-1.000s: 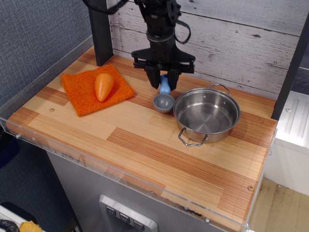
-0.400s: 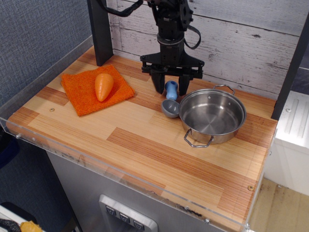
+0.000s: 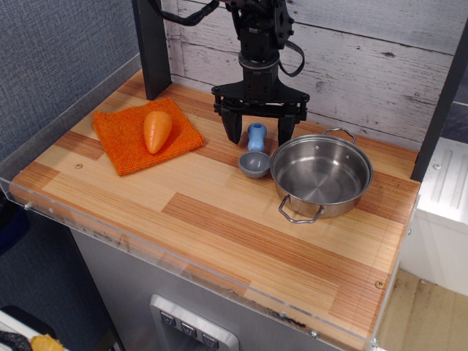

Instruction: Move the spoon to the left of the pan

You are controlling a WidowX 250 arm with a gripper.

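Observation:
The spoon (image 3: 254,153) lies on the wooden table just left of the pan, its light-blue handle pointing back and its grey bowl toward the front, close to the pan's rim. The shiny steel pan (image 3: 322,174) sits right of centre with wire loop handles at front and back. My gripper (image 3: 258,130) hangs over the spoon's handle, open, its two black fingers spread on either side of the handle without touching it.
An orange carrot (image 3: 156,129) rests on an orange cloth (image 3: 145,135) at the back left. A black post (image 3: 151,44) stands at the back, in front of the plank wall. A clear plastic lip edges the table's front and left sides.
The gripper carried the spoon right against the pan, pushing the pan slightly right. It has since opened wide and let go of the handle; the spoon now lies flat.

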